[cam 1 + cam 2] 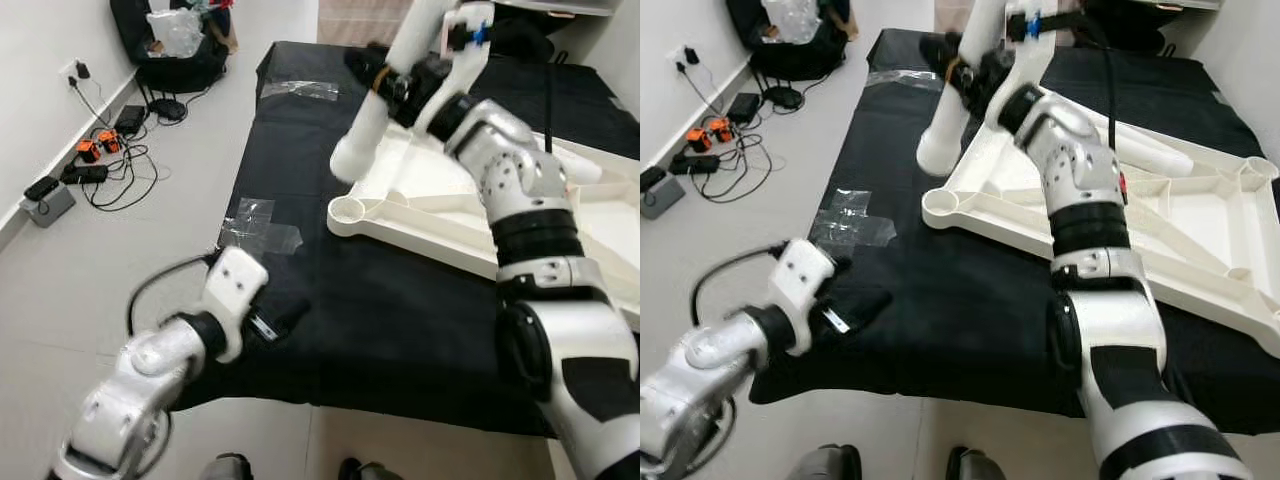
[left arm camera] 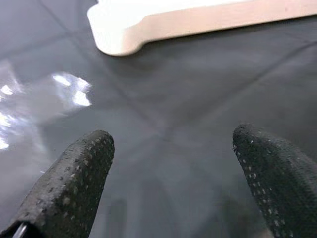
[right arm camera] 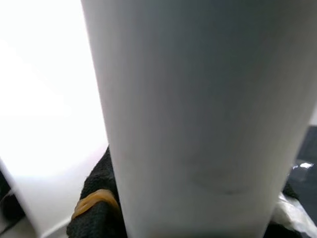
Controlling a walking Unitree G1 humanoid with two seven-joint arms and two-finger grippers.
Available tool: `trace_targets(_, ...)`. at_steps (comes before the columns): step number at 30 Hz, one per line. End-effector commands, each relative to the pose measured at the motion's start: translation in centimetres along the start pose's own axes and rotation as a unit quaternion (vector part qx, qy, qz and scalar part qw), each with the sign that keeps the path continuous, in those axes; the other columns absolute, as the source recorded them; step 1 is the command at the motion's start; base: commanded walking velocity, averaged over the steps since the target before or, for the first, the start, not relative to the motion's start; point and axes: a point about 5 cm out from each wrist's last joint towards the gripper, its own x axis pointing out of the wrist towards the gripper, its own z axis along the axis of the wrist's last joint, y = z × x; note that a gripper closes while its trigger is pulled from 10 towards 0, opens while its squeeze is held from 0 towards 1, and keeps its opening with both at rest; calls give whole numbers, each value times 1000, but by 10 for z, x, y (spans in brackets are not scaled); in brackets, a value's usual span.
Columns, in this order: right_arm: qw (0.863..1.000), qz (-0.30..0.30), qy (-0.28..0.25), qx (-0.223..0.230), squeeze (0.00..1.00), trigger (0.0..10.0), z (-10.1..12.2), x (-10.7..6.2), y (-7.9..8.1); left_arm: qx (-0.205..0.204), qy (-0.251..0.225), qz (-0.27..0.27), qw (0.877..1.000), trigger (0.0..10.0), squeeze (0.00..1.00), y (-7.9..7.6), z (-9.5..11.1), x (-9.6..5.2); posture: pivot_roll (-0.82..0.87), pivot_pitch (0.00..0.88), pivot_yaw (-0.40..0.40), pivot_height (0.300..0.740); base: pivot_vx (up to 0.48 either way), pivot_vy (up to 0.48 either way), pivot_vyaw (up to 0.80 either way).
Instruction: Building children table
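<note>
The white table top (image 1: 1200, 200) lies upside down on a black cloth (image 1: 400, 320). My right gripper (image 1: 397, 88) is raised over its far left corner and is shut on a white table leg (image 1: 375, 110), which tilts with its lower end just above the round corner socket (image 1: 347, 210). Up close the leg (image 3: 198, 114) is a broad white cylinder. A second white leg (image 1: 1150, 155) lies inside the table top. My left gripper (image 1: 285, 318) hovers low over the cloth near its front left edge, open (image 2: 173, 148), holding nothing, with the table top's corner (image 2: 119, 39) ahead of it.
Clear tape patches (image 1: 262, 232) stick to the cloth left of the table top. Cables and power adapters (image 1: 100, 160) lie on the floor by the left wall, with a black bag (image 1: 175, 60) further back. My feet (image 1: 225, 467) stand at the cloth's front edge.
</note>
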Motion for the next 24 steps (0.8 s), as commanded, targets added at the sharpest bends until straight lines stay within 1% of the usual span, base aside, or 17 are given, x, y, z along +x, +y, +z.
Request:
trace_targets(1,1000,-25,-13,2,0,10000,-3,6,1,-11,-3,-9,1000,10000,0,-16,-1,2,101,146,-58,740,0,0,0)
trace_targets(3,999,-47,-15,-13,0,10000,-9,11,4,-19,-11,4,1000,10000,0,-23,0,5,103,162,-62,740,0,0,0)
trace_targets(6,998,-58,-15,-19,0,10000,-13,13,6,-10,-13,15,1000,10000,0,-24,2,6,101,177,-72,740,0,0,0)
trace_targets(8,994,-98,-18,-34,0,10000,-24,17,12,-7,-34,65,997,10000,0,-16,9,8,102,184,-72,740,0,0,0)
trace_targets(9,994,-98,-18,-34,0,10000,-24,17,12,-7,-34,65,997,10000,0,-16,9,8,102,184,-72,740,0,0,0)
trace_targets(10,991,-120,-25,-50,0,10000,-27,17,13,-6,-45,86,995,10000,0,-12,13,8,103,187,-76,740,0,0,0)
trace_targets(12,988,-139,-48,-52,0,10000,-30,16,17,0,-61,114,992,10000,0,-6,19,8,103,187,-76,740,0,0,0)
trace_targets(14,982,-155,-84,-68,0,10000,-26,14,22,18,-79,149,986,10000,0,2,27,7,103,187,-76,740,0,0,0)
trace_targets(15,982,-155,-84,-68,0,10000,-26,14,22,18,-79,149,986,10000,0,2,27,7,103,187,-76,740,0,0,0)
trace_targets(17,973,-171,-112,-111,0,10000,-19,14,25,39,-95,178,979,10000,0,9,35,8,94,189,-74,740,0,0,0)
trace_targets(18,973,-171,-112,-111,0,10000,-19,14,25,39,-95,178,979,10000,0,9,35,8,94,189,-74,740,0,0,0)
trace_targets(19,970,-175,-118,-121,0,10000,-18,14,26,44,-98,184,977,10000,0,11,36,8,94,189,-74,740,0,0,0)
trace_targets(20,965,-185,-127,-136,0,10000,-14,12,26,48,-105,196,974,10000,0,18,41,8,89,181,-73,740,0,0,0)
trace_targets(21,965,-185,-127,-136,0,10000,-14,12,26,48,-105,196,974,10000,0,18,41,8,89,181,-73,740,0,0,0)
trace_targets(22,960,-200,-133,-147,0,10000,-12,10,25,45,-110,207,971,10000,0,24,45,9,89,179,-72,740,0,0,0)
trace_targets(23,960,-200,-133,-147,0,10000,-12,10,25,45,-110,207,971,10000,0,24,45,9,89,179,-72,740,0,0,0)
trace_targets(24,956,-208,-134,-156,0,10000,-11,8,24,47,-119,214,969,10000,0,29,50,9,88,175,-70,740,0,0,-800)
